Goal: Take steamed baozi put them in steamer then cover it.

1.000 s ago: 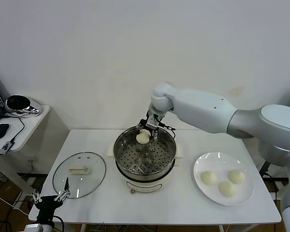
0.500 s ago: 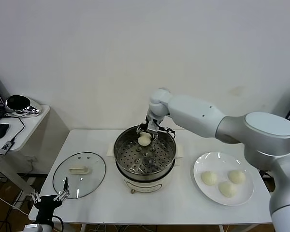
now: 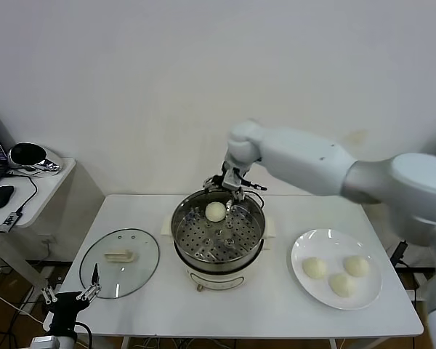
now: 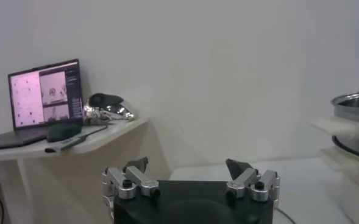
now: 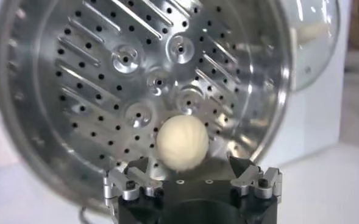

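Bun dropped in the pot, right pincer [image 3: 232, 190] spread wide above it.
One round cream-white bun [image 3: 215, 211] lies on the perforated tray of the shiny steel steamer [image 3: 218, 236]; right of the steamer three more [image 3: 339, 275] sit on a white plate [image 3: 303, 249]; left of it lies the clear glass lid [image 3: 119, 262], the left pincer [image 3: 71, 291] open near its edge.

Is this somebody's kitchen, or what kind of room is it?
More likely a lab or test room set up like a kitchen. A steamer and a plate of buns sit on a plain white table against a bare wall, with a laptop on a side desk.
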Available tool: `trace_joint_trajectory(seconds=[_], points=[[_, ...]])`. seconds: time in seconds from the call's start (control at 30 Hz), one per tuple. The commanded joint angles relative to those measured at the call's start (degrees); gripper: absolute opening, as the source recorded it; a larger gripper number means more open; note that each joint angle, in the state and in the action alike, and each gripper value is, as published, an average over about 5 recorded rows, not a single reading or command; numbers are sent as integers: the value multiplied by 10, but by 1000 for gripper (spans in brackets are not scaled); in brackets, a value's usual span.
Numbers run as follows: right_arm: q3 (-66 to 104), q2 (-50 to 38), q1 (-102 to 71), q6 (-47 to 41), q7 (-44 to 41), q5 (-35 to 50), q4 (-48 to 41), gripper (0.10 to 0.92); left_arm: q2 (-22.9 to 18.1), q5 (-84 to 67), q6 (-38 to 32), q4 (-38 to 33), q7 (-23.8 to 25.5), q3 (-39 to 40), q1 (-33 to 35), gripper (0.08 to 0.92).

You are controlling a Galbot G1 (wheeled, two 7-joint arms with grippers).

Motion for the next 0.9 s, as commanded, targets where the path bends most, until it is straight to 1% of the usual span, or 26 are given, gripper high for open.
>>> trace_joint_trajectory(seconds=[0.03, 0.1, 0.2, 0.3, 0.43, 0.5, 0.63, 0.77, 0.9], points=[[-64, -238, 131, -347, -55, 176, 256, 823, 2, 0, -1, -4, 0, 5, -2, 823], [-63, -287, 127, -391, -47, 167, 292, 823, 3, 0, 0, -6, 0, 5, -3, 823], [-66, -364, 112, -436, -33, 153, 331, 823, 8, 0, 0, -8, 0, 4, -5, 823], [-76, -424, 95, -462, -16, 164, 353, 823, 13, 0, 1, -8, 0, 3, -6, 823], [-76, -469, 46, -478, 11, 183, 367, 823, 15, 1, 0, -6, 1, 3, -8, 823], [-57, -484, 1, -480, 23, 172, 373, 823, 14, 2, 0, -5, 0, 3, -9, 823], [-4, -501, -105, -482, 41, 121, 368, 823, 11, 2, 1, -6, 0, 1, -8, 823], [76, -498, -208, -467, 42, 71, 339, 823, 7, 4, 1, -11, 0, -3, -5, 823], [137, -476, -288, -443, 42, 25, 300, 823, 5, 6, 1, -16, 0, -8, 0, 823]])
